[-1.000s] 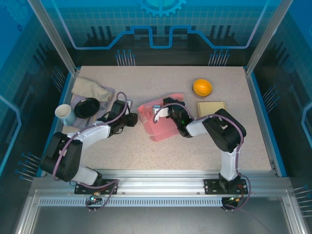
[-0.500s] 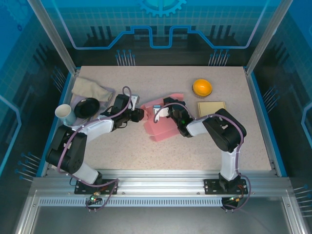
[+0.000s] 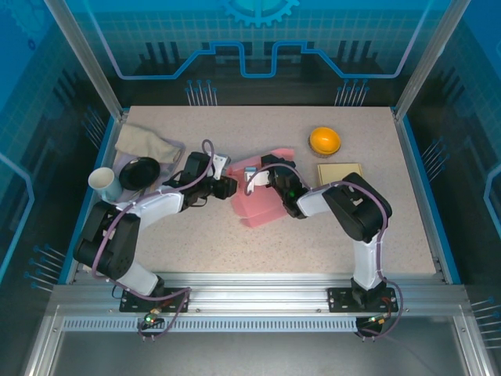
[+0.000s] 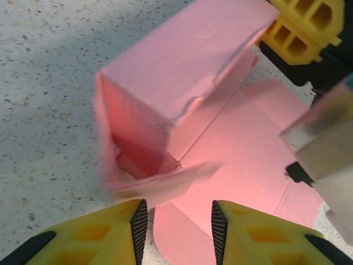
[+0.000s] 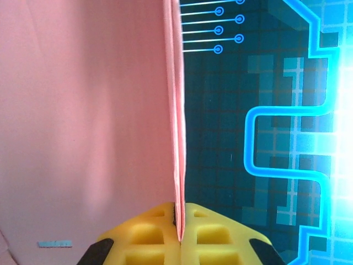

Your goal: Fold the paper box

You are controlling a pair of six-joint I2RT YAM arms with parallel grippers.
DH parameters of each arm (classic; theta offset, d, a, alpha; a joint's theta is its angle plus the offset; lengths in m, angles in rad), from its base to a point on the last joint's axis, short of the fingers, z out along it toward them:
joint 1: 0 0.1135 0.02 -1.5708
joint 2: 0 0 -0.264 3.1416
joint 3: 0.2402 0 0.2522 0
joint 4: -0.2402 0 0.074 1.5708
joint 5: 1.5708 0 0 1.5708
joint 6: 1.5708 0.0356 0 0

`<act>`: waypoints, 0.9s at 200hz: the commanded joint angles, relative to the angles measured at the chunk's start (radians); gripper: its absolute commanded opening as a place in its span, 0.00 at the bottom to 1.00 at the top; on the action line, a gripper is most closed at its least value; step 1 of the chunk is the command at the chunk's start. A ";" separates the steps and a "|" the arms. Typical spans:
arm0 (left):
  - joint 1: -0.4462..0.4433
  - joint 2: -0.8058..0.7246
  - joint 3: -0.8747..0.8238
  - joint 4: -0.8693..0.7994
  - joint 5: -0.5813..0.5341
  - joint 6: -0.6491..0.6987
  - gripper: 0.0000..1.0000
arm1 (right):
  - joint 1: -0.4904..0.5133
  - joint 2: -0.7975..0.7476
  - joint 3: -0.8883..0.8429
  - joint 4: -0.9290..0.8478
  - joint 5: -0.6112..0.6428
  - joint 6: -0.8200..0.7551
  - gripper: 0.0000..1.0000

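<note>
Fingertips (image 5: 138,229) of the right gripper (image 5: 179,223) are pressed together on a thin upright panel edge of the pink paper box (image 5: 83,110). Left gripper (image 4: 179,221) has its jaws apart with nothing between them, just short of a loose side flap (image 4: 165,179). The flap is blurred, so contact is uncertain. The box sits mid-table (image 3: 329,235) between the arms, half erected. Likely step: closing that flap while the right gripper steadies the wall. The next move calls for a gentle inward push along the crease.
</note>
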 commanded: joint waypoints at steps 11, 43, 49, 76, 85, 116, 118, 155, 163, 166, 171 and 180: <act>-0.031 0.032 0.027 -0.025 -0.023 0.012 0.45 | 0.001 0.036 0.001 -0.060 0.011 0.001 0.00; -0.054 0.076 0.048 -0.052 -0.100 0.011 0.48 | 0.002 0.024 -0.004 -0.074 0.007 0.023 0.00; -0.054 0.071 0.041 -0.041 -0.092 0.009 0.48 | 0.001 0.021 -0.005 -0.077 0.008 0.024 0.00; -0.054 0.013 0.017 -0.011 -0.065 0.005 0.47 | -0.004 0.021 -0.016 -0.070 0.002 0.029 0.00; -0.055 -0.016 0.008 -0.017 -0.066 0.000 0.47 | -0.009 0.016 -0.016 -0.073 -0.003 0.038 0.00; -0.037 -0.149 -0.054 -0.053 -0.155 -0.054 0.48 | -0.018 0.002 -0.042 -0.080 -0.015 0.048 0.00; -0.032 -0.155 -0.058 -0.055 -0.160 -0.060 0.48 | -0.020 0.002 -0.043 -0.080 -0.015 0.048 0.00; 0.050 -0.162 -0.118 -0.047 -0.184 -0.107 0.48 | -0.027 0.000 -0.043 -0.082 -0.025 0.052 0.00; 0.056 -0.153 -0.135 -0.016 -0.174 -0.111 0.48 | -0.026 -0.001 -0.041 -0.085 -0.026 0.056 0.00; 0.058 -0.151 -0.143 -0.001 -0.166 -0.112 0.48 | -0.026 -0.001 -0.042 -0.086 -0.026 0.057 0.00; 0.061 -0.146 -0.157 0.021 -0.156 -0.113 0.48 | -0.026 0.000 -0.041 -0.086 -0.027 0.060 0.00; 0.068 -0.135 -0.178 0.066 -0.140 -0.111 0.49 | -0.027 -0.004 -0.041 -0.088 -0.030 0.065 0.00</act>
